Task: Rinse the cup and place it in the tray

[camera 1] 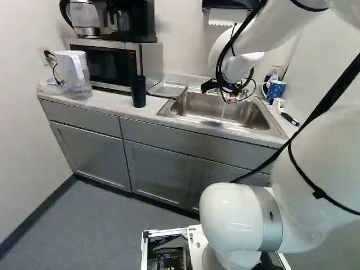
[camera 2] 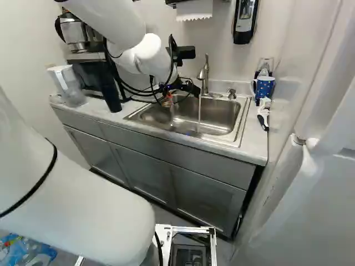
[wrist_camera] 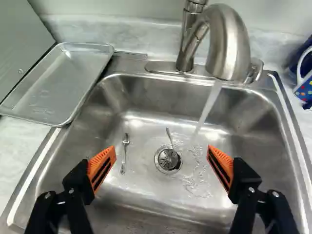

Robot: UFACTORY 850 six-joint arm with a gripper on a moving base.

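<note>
My gripper (camera 1: pixel 222 94) hangs over the sink in the left base view. In the wrist view the gripper (wrist_camera: pixel 162 158) is open, its two orange-padded fingers wide apart with nothing between them. Water (wrist_camera: pixel 208 105) runs from the faucet (wrist_camera: pixel 228 44) into the sink basin (wrist_camera: pixel 139 187). The flat metal tray (wrist_camera: pixel 61 85) lies on the counter beside the sink, and its surface is bare. A blue dotted mug (camera 2: pixel 264 87) stands on the counter on the sink's other side; the wrist view shows only part of this mug (wrist_camera: pixel 304 90). A dark tumbler (camera 1: pixel 138 91) stands upright near the tray.
A spoon (wrist_camera: pixel 125 153) and another small utensil (wrist_camera: pixel 169 137) lie in the basin, the latter at the drain (wrist_camera: pixel 167 159). A microwave (camera 1: pixel 109 64) and clear pitcher (camera 1: pixel 75 74) stand beyond the tumbler. A brush (camera 2: pixel 264 113) lies near the mug; walls flank the counter.
</note>
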